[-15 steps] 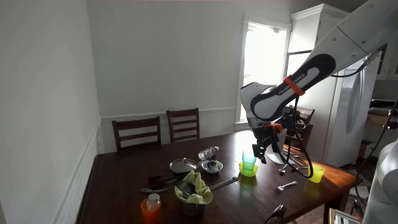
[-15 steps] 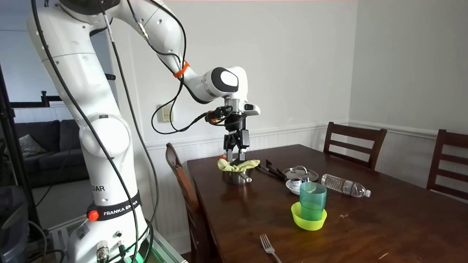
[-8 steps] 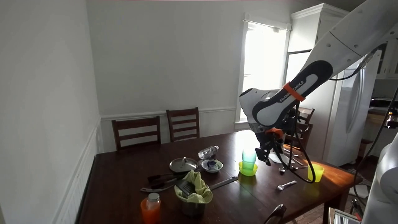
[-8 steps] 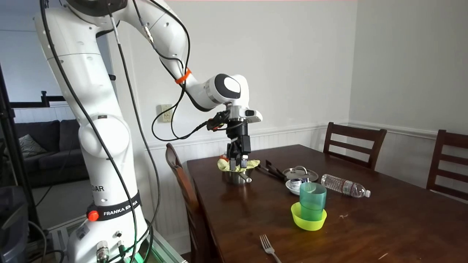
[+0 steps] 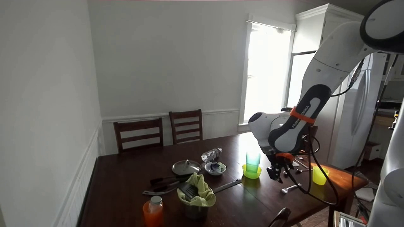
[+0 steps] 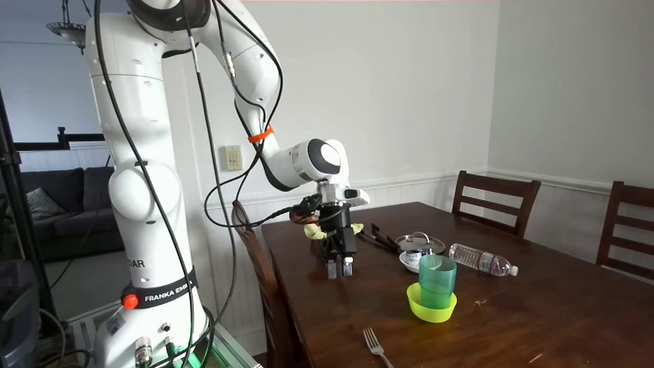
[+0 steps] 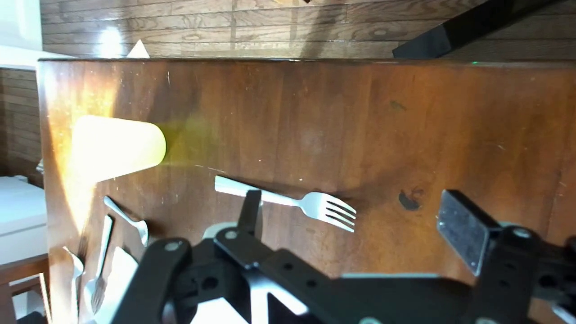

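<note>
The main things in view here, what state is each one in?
Black two-finger gripper: open, holding nothing.
Silver metal fork nearest it: lying flat.
Clear plastic bottle: capped, on its side.
Silver metal pot: lidless, pale-green cloth in it.
Round silver lid: flat, handle up.
Teal plastic tumbler: upright, in yellow-green plastic bowl.
Clear jar: capped, in orange plastic cup.

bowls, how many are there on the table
2 in view, both seen in both exterior views: the lime-green bowl, holding a teal tumbler, and the white bowl near the pot lid. Others may be hidden behind the arm.
</note>
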### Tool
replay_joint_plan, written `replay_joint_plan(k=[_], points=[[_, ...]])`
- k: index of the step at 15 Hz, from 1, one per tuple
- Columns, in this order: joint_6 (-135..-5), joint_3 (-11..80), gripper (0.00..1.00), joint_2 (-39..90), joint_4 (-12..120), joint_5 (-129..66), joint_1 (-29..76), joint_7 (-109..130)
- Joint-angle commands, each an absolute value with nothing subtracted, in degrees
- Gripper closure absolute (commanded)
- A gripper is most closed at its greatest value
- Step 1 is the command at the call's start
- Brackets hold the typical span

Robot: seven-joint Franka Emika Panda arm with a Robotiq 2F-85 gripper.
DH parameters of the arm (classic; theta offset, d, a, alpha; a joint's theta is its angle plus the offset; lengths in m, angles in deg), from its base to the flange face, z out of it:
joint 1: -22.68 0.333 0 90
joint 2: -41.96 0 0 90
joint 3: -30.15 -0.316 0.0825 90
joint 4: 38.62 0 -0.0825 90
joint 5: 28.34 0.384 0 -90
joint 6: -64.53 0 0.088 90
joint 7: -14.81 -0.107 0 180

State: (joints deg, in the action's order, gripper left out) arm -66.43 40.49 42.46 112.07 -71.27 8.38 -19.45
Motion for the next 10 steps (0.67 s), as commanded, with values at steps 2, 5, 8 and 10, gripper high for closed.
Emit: replay_joint_plan(k=[2,5,8,10], points=[[-73.64,43.95,0.0,39.22,113.84,-76.56,7.67,-22.96],[-71.94,44.11,0.0,39.06,113.12,-74.49,8.8,-21.43],[-72.1,44.15,0.0,38.94,113.12,-74.49,8.81,-21.46],[-73.51,44.41,0.0,36.09,111.66,-74.64,8.59,-21.21]])
